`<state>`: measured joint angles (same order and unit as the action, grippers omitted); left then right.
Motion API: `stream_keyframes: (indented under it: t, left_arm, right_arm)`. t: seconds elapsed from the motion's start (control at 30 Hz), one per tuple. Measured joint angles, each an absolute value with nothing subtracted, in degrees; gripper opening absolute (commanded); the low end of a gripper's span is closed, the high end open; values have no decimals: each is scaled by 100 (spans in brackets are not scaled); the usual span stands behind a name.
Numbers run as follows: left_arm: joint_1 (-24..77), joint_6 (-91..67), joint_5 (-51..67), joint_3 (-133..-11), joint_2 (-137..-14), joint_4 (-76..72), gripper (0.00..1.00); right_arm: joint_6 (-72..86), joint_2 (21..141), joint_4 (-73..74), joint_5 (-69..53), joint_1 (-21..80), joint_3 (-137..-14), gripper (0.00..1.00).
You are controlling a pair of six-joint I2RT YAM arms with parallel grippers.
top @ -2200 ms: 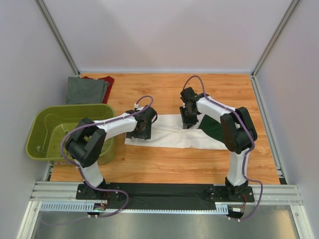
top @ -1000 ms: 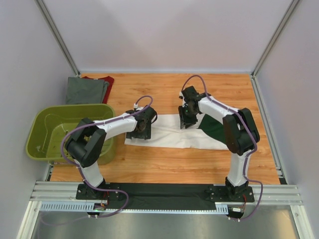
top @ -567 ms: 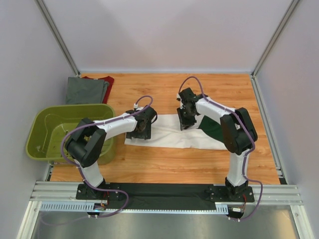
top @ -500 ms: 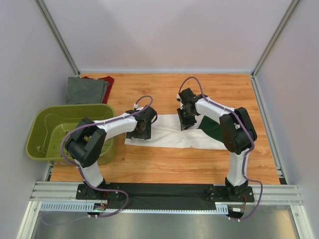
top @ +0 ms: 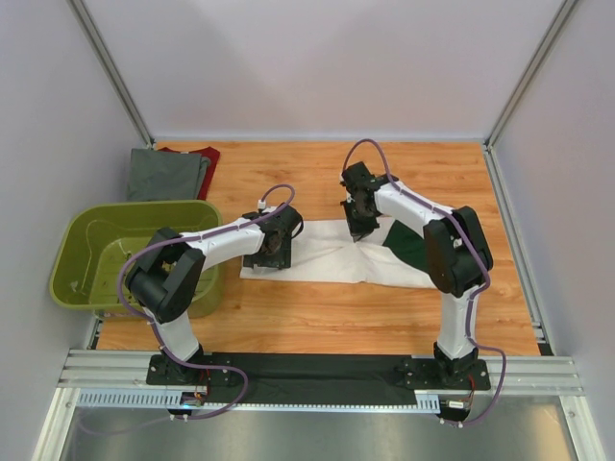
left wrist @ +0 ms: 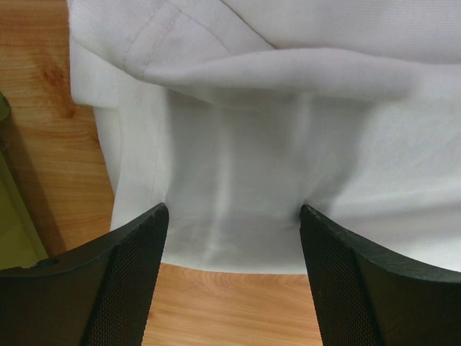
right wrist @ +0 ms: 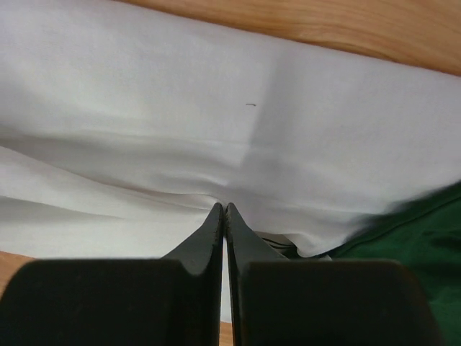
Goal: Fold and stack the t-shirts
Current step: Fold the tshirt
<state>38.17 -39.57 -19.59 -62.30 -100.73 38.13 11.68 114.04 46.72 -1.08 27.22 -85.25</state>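
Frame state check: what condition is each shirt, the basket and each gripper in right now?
white t-shirt: laid out as a long strip, puckered where it is pinched.
grey t-shirt: folded, lying on the dark red one.
dark red t-shirt: under the grey one, only an edge showing.
basket: upright, nothing visible inside.
left gripper: jaws open, straddling the white t-shirt's edge.
right gripper: jaws shut on the white t-shirt.
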Motion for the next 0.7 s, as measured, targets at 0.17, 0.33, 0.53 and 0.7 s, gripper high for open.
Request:
stream_keyframes:
  t: [0.17, 0.33, 0.53, 0.7]
  left_arm:
    - [3817, -3959, -1959, -6230, -10073, 3813, 81]
    - [3817, -3962, -1959, -6230, -10073, 3813, 81]
    - [3817, -3968, -1959, -6230, -10073, 3815, 80]
    - [3817, -3977, -1959, -6230, -10073, 3820, 81]
  right_arm:
    - [1170, 11404, 4740, 3, 2679, -8687, 0]
    - [1170, 11424, 4792, 3, 2655, -8805, 1]
    - [1133, 11469, 4838, 43, 2633, -8858, 32]
    - [1107, 11522, 4906, 78, 2565, -8851, 37]
